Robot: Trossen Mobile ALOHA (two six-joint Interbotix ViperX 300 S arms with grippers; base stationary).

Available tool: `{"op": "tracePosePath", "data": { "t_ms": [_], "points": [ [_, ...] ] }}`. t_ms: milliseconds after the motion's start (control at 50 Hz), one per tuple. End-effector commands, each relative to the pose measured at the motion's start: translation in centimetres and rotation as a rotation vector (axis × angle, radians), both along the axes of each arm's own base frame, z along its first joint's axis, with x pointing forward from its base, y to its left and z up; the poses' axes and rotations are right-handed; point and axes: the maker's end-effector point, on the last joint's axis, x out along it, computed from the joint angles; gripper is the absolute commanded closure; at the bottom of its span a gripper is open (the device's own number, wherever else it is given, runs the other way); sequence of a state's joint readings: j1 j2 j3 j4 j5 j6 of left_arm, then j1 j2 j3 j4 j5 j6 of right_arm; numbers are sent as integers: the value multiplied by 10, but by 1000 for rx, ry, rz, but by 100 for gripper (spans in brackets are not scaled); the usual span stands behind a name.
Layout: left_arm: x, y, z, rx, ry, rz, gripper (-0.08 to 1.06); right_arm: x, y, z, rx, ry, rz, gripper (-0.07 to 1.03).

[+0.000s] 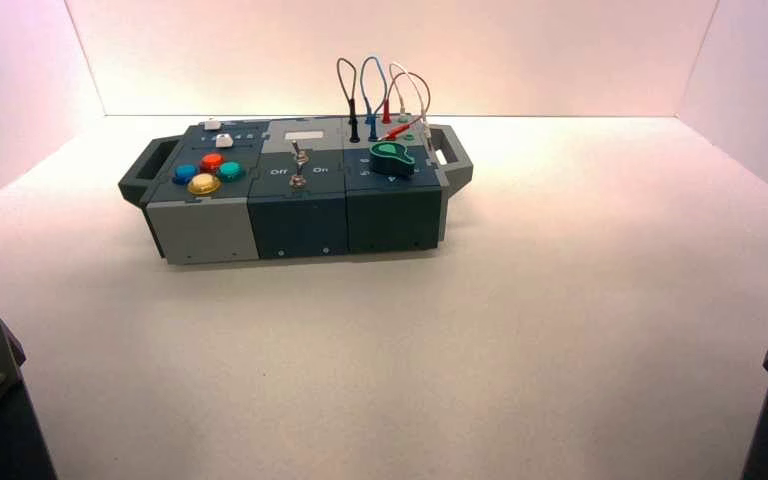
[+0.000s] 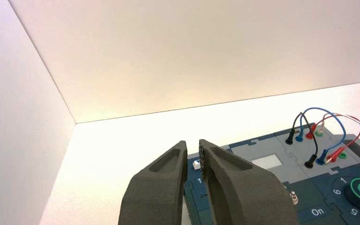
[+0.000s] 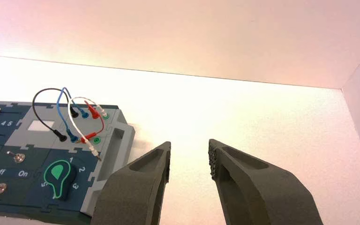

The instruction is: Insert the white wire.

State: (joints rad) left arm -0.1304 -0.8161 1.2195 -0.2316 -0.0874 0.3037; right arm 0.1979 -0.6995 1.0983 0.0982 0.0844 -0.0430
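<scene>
Both arms are parked at the near edge of the table (image 1: 560, 330), well short of the box (image 1: 295, 190). The left gripper (image 2: 193, 152) is seen with its fingers nearly closed, only a narrow slit between them, and nothing is held. The right gripper (image 3: 189, 154) is seen with its fingers spread apart, and nothing is held.

The box stands on the table, well apart from both arms, with a handle at each end. On the box's near left part, four round buttons are grouped: blue (image 1: 184, 172), red (image 1: 211, 160), green (image 1: 231, 171) and yellow (image 1: 203, 184). Behind them two white sliders (image 1: 223, 140) are set. At the box's middle, two metal toggle switches (image 1: 299, 157) are placed beside the lettering "Off" and "On". On the near right part a green-marked knob (image 1: 392, 158) is mounted, ringed by numerals.

At the box's far right the wires are found. A black wire (image 3: 42, 105) and a blue wire (image 3: 65, 110) are looped between sockets with both ends seated. One plug of the red wire (image 3: 98, 124) is seated in the far row; its other plug lies flat on the box beside a green socket (image 3: 97, 139). The white wire (image 3: 77, 117) has one plug seated at the right end of the far row, just beside the red plug. Its other plug (image 3: 94, 152) is unplugged and rests loose near the right-hand handle (image 1: 452, 160), just behind the knob.
</scene>
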Motion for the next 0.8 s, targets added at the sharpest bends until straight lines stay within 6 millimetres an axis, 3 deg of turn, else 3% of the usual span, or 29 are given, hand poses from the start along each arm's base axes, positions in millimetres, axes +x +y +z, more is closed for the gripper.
{"op": "tracePosePath", "data": {
  "t_ms": [20,460,800],
  "points": [
    [4,0,12,-2,-29,3,81,7,2,18,14,-42,-2,52],
    [5,-1,13,-2,-25,-3,81,4,5,16,20,16,9,52],
    [3,-37,1,10,140,-145,81,2,45,2,-29,245,148,52]
  ]
}}
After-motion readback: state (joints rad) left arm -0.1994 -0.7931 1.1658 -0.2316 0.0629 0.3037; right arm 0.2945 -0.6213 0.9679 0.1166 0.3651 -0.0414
